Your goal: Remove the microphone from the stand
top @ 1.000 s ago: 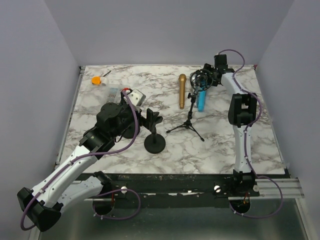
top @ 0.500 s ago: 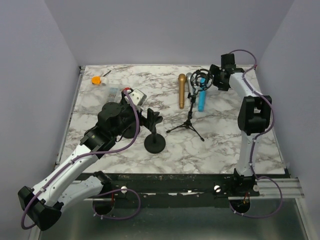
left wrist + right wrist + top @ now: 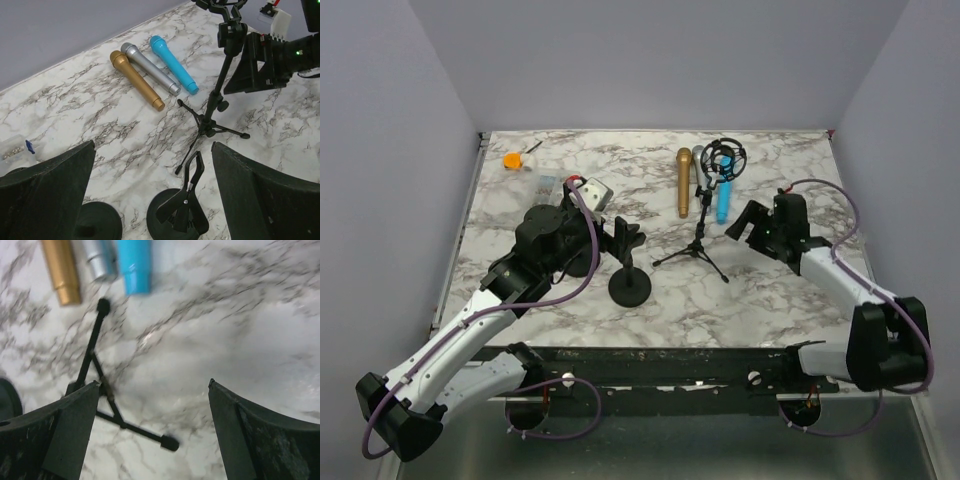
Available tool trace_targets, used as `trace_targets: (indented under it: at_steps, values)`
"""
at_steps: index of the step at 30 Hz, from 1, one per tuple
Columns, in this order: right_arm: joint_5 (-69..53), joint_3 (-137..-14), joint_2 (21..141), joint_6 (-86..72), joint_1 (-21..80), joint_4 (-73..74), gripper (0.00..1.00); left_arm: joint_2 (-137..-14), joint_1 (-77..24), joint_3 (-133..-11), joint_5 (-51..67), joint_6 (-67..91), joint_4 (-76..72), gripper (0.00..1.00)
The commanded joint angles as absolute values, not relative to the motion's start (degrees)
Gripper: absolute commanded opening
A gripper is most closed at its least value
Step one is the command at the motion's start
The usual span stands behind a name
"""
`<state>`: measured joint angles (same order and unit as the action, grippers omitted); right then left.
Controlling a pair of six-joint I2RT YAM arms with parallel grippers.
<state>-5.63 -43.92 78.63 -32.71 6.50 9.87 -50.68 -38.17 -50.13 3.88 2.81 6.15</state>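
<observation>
Since the mount atop the tripod stand holds nothing, I judge removal done: blue microphone, flat near the table's far edge, beside silver microphone and gold microphone. My right gripper: jaws apart, empty, near the stand. My left gripper: apart, empty. Remaining: nothing evident.

Marble table: gold microphone, silver microphone, blue microphone, tripod stand, round-base stand.
</observation>
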Motion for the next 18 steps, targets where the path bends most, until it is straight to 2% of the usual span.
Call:
trace_targets:
  at_steps: [1, 5, 8, 9, 11, 12, 15, 18]
  values:
    - [-3.51, -36.03, 66.87, -35.46, 13.66, 0.95, 0.9, -50.23, -38.51, -50.76, 5.46, 3.18, 6.57, 0.99]
    - [-10.11, -29.86, 58.12, -37.54, 16.6, -4.15, 0.91, -50.62, -38.5, -50.8, 4.9, 2.93, 6.77, 0.99]
    - [-16.02, -27.34, 55.75, -41.39, 17.49, -8.04, 0.9, -51.06, -38.46, -50.8, 4.92, 2.91, 6.77, 0.99]
    - [-17.46, -26.99, 55.58, -43.28, 17.49, -9.18, 0.88, -51.19, -38.5, -50.8, 5.06, 2.9, 6.77, 0.99]
    - [-21.61, -26.3, 55.98, -46.11, 17.46, -13.19, 0.75, -51.54, -38.44, -50.89, 5.1, 2.91, 6.94, 0.98]
    - [-23.54, -25.99, 56.53, -47.11, 17.47, -15.13, 0.73, -51.65, -38.49, -50.91, 5.03, 2.9, 6.95, 0.99]
    - [-28.8, -26.12, 59.14, -49.07, 17.47, -19.92, 0.73, -51.77, -38.5, -50.89, 4.78, 2.74, 7.04, 0.99]
    - [-28.68, -27.2, 61.07, -49.3, 17.49, -19.82, 0.72, -51.77, -38.48, -50.85, 4.42, 2.64, 7.08, 0.99]
